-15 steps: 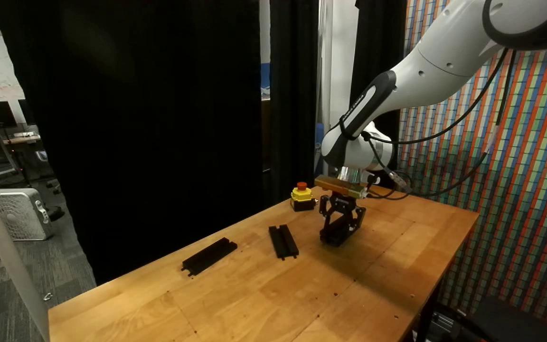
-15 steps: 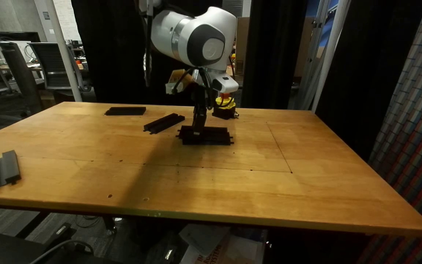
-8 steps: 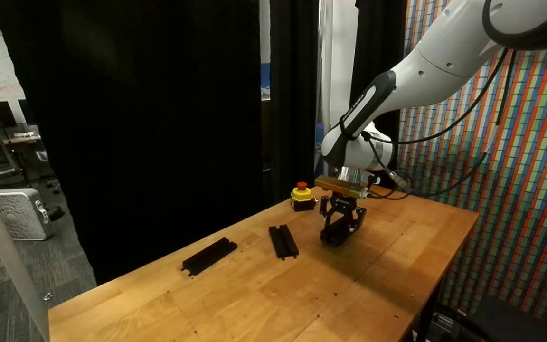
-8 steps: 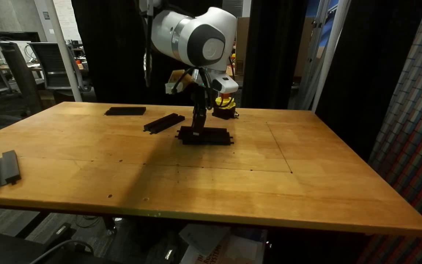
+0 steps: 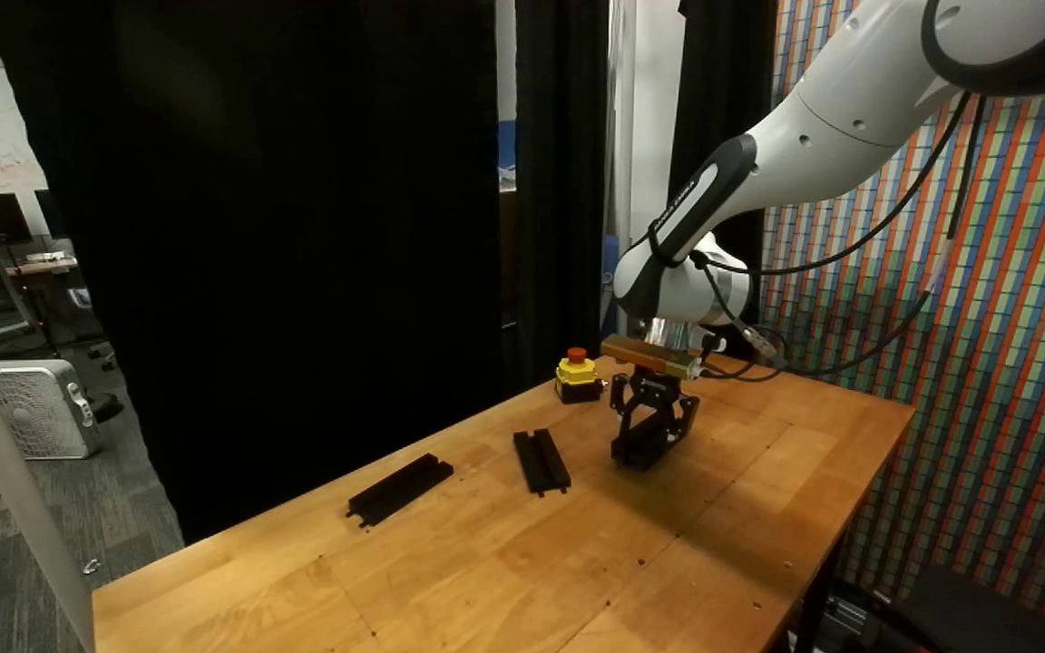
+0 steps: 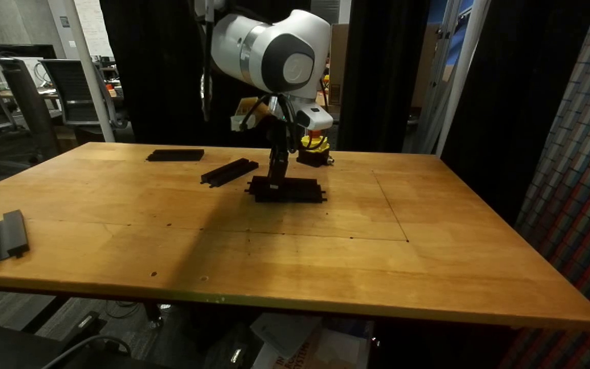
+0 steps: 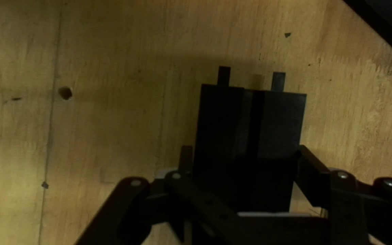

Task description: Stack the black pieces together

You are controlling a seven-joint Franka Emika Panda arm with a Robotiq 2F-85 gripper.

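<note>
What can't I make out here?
Lower end of the gripped piece, wrist view: hidden by the gripper.
Whether another lies under it, both exterior views: too dark.
Top of the stop button, an exterior view: behind the arm.
Near part of the table, an exterior view: cut off by bottom edge.

all views overlook the table [image 6: 295,261], the wrist's nearest.

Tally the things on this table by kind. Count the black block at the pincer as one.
Black pieces lying apart from the pincer: 3
Black block at the pincer (single piece or stack, I can't tell): 1
Yellow button box with a red top: 1
Total: 5
</note>
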